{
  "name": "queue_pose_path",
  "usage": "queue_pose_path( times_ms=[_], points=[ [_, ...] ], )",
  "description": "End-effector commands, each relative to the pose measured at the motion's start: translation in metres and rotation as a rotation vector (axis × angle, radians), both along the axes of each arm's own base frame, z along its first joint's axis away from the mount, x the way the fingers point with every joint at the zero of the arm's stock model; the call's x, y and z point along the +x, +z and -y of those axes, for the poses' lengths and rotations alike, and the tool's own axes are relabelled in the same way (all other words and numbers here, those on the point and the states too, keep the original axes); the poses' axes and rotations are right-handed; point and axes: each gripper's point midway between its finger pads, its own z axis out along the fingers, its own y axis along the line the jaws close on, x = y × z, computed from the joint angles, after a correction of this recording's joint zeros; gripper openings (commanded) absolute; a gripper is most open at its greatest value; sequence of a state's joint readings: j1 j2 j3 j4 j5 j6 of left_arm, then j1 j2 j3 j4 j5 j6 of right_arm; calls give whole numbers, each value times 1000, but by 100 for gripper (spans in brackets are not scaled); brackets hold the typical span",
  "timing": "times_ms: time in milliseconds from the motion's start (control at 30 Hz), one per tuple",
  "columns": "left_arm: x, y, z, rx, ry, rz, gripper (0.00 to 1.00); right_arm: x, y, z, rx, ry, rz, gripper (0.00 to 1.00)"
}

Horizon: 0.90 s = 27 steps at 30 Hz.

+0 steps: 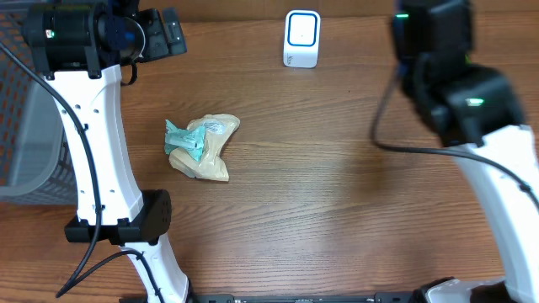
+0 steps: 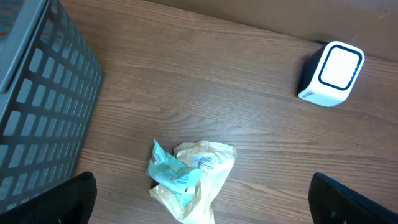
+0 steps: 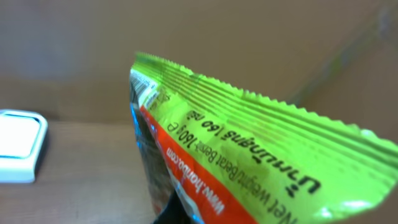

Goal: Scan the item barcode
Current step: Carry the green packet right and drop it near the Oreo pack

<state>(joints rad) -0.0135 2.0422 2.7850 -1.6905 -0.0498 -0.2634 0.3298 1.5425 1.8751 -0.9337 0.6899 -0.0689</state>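
Matt wood-grain table, glossy crimped green plastic bag, crinkled translucent wrapper, smooth white plastic scanner

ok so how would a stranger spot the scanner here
On the wooden table, look along the far edge, right of the grey mesh basket. The scanner is a small white box with a blue-outlined face, unlike the crumpled packet mid-table.
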Motion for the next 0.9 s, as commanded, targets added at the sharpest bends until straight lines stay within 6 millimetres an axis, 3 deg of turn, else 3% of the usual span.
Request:
queue_pose_path(
  times_ms=[0,300,433,467,733,800,867],
  points=[
    [-4,7,5,-2,-6,17,100,-5,-22,41,454,-162,31,4],
    [-4,7,5,-2,-6,18,100,4,-91,134,993,-157,-146,4],
    [-4,7,5,-2,-7,18,100,18,-131,163,1135,-183,-201,4],
    [-4,7,5,-2,-7,18,100,22,-151,174,1183,-244,-223,4],
    [-4,7,5,-2,-6,18,100,46,-245,202,1285,-448,-326,4],
    [-4,7,5,-2,-7,18,100,47,-259,207,1270,-479,-340,4],
    [-4,7,5,-2,-7,18,100,46,-267,211,1255,-505,-351,17]
  ],
)
